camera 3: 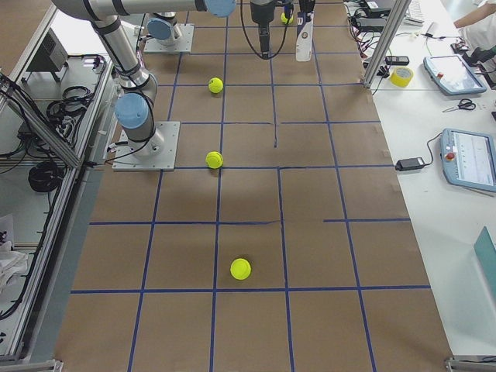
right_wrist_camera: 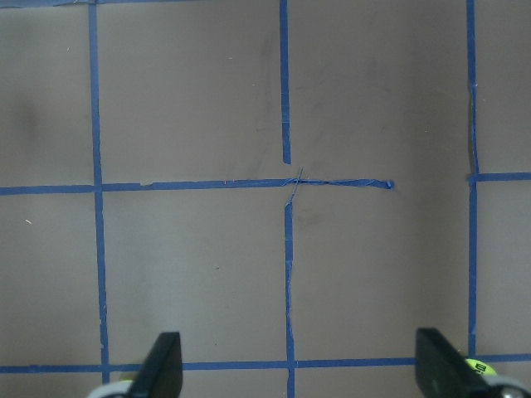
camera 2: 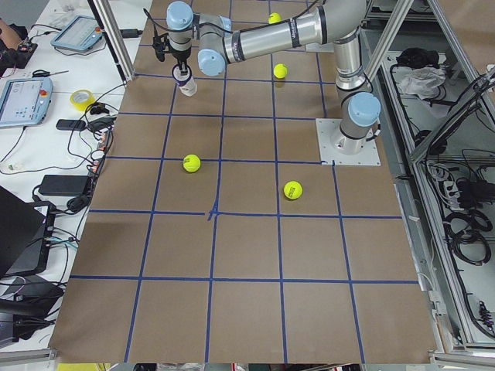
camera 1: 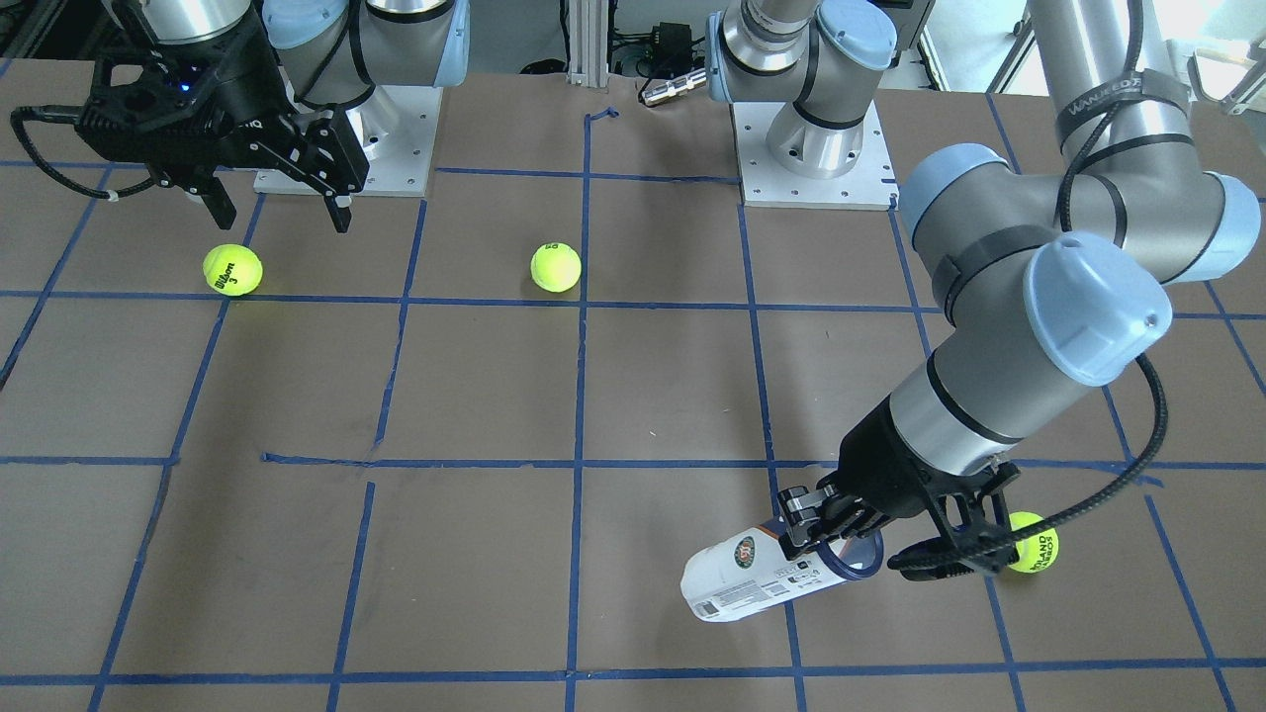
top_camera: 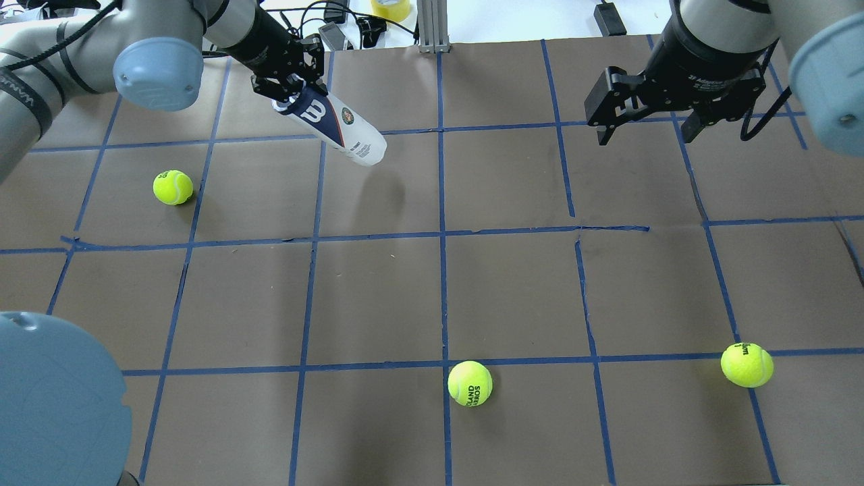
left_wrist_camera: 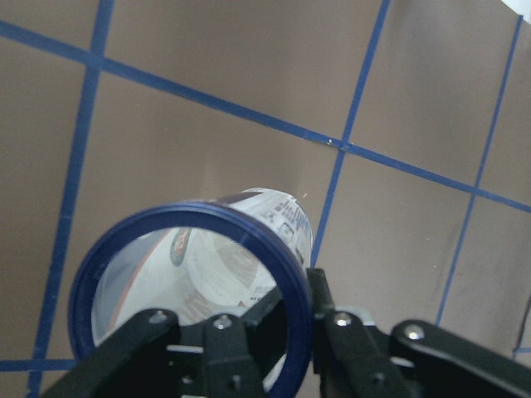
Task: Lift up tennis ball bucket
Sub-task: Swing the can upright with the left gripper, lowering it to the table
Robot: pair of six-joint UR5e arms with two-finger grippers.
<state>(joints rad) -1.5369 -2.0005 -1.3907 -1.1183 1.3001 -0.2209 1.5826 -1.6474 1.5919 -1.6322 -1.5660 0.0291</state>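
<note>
In the upper left of the overhead view, the left gripper is pinching the tennis ball can by its dark blue rim. The can is hanging tilted, seemingly clear of the table. Since the pinch is only gripping a thin rim, rising slowly and straight looks safest. The right gripper is hanging spread and empty.

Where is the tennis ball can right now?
In the overhead view it is at upper left: the tennis ball bucket hangs tilted from the left gripper, gripped by its rim, with a yellow ball nearest.
</note>
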